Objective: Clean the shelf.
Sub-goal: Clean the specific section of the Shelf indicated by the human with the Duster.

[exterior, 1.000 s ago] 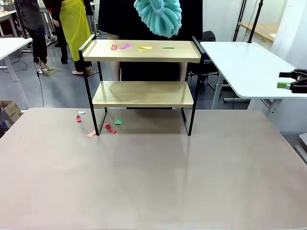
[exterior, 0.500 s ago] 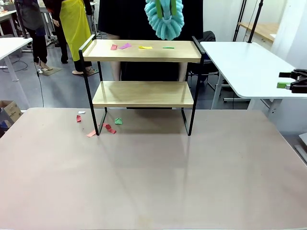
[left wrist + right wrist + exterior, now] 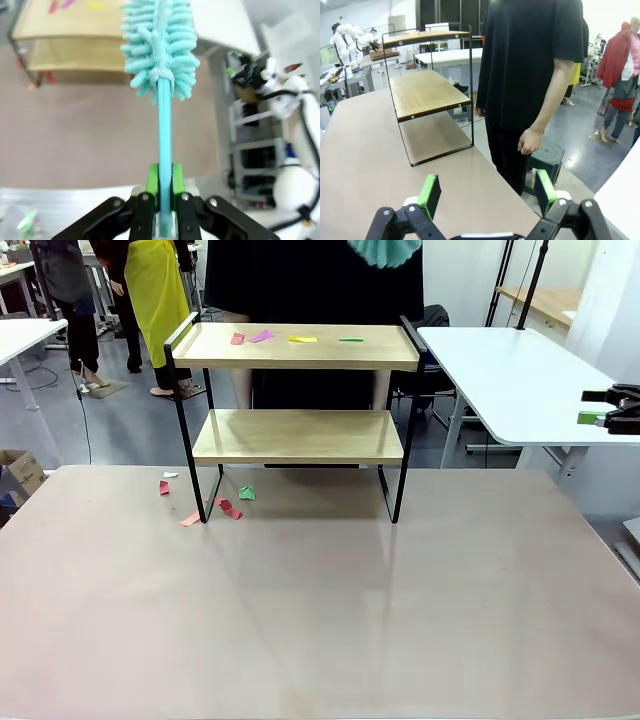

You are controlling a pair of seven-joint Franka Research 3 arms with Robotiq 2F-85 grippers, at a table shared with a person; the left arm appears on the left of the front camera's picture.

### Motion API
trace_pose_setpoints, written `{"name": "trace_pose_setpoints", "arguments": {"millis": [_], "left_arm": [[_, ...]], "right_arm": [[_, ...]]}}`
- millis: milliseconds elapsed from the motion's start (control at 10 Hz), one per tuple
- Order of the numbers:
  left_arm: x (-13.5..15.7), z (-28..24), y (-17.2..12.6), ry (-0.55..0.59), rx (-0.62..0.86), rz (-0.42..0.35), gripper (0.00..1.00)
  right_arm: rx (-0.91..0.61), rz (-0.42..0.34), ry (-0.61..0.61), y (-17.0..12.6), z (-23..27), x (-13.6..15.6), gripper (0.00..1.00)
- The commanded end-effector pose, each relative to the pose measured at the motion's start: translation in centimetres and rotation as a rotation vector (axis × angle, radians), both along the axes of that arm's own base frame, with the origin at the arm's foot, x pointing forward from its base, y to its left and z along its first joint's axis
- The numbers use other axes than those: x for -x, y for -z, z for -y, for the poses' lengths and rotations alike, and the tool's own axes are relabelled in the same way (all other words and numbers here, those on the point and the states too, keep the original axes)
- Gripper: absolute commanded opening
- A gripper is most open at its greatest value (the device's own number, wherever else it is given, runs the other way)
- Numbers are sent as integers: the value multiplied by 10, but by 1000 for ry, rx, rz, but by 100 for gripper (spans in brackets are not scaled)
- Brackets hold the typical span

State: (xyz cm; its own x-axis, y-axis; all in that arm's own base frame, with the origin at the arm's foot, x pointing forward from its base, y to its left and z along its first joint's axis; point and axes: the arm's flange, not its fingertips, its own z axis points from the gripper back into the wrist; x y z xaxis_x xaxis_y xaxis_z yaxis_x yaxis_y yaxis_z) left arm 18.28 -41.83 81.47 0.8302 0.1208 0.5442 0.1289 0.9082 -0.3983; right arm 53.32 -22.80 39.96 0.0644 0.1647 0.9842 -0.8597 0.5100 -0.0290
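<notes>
The left gripper (image 3: 165, 182) rises from the bottom centre of its wrist view. Its two green pads (image 3: 152, 179) are pressed tight on the thin teal handle of a duster (image 3: 159, 45). The handle runs straight up the middle of the frame to the fluffy teal head, which covers the upper centre. In the front view the lower fringe of that head pokes in at the top edge, right of centre, above the right half of the shelf's top board and not touching it.

The right gripper (image 3: 486, 192) lies along the bottom of its own wrist view, jaws spread wide, with nothing between them. In the front view it shows at the right edge, beside a white side table (image 3: 500, 370).

The shelf (image 3: 300, 435) stands in the upper centre of the front view, at the far part of the brownish table (image 3: 320, 620). Its two wooden boards sit level in the black frame. It lies in the upper left of both wrist views. On the top board a row of paper scraps (image 3: 290, 338) runs red, purple, yellow and green. More scraps (image 3: 225, 508), red, green and white, lie on the table around the left front leg.

A person in a black top (image 3: 310, 280) stands behind the shelf. In the right wrist view one hand (image 3: 530, 142) hangs loose at centre right.
</notes>
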Motion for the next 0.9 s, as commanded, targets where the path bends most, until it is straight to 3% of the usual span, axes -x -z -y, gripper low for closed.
{"name": "trace_pose_setpoints", "arguments": {"millis": [0, 300, 600, 800], "left_arm": [[-23, 30, 31, 8, 73, 90, 13], [-48, 81, 63, -47, 45, 92, 13], [-68, 110, 89, -173, -31, 135, 13], [-72, 123, 101, -173, -60, 124, 13]], "right_arm": [[2, 6, 1, -3, -2, -1, 100], [2, 6, 1, -3, -2, -1, 100], [2, 6, 1, -3, -2, -1, 100], [2, 6, 1, -3, -2, -1, 100]]}}
